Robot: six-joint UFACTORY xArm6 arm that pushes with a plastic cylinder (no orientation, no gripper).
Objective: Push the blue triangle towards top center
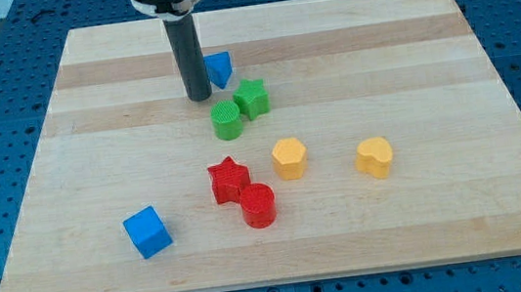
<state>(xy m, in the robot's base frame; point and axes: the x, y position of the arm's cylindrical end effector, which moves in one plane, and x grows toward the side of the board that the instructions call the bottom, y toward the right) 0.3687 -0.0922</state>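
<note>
The blue triangle (220, 69) lies on the wooden board (409, 70) near the view's top, a little left of centre. My tip (199, 98) rests on the board just left of and slightly below the triangle, close to it or touching it. The rod hides the triangle's left edge. A green star (252, 99) and a green cylinder (226, 120) sit just below and to the right of the tip.
A red star (228, 179) and a red cylinder (258, 205) sit together near the centre bottom. A yellow hexagon (289, 157) and a yellow heart-like block (374, 157) lie to the right. A blue cube (146, 232) lies at the bottom left.
</note>
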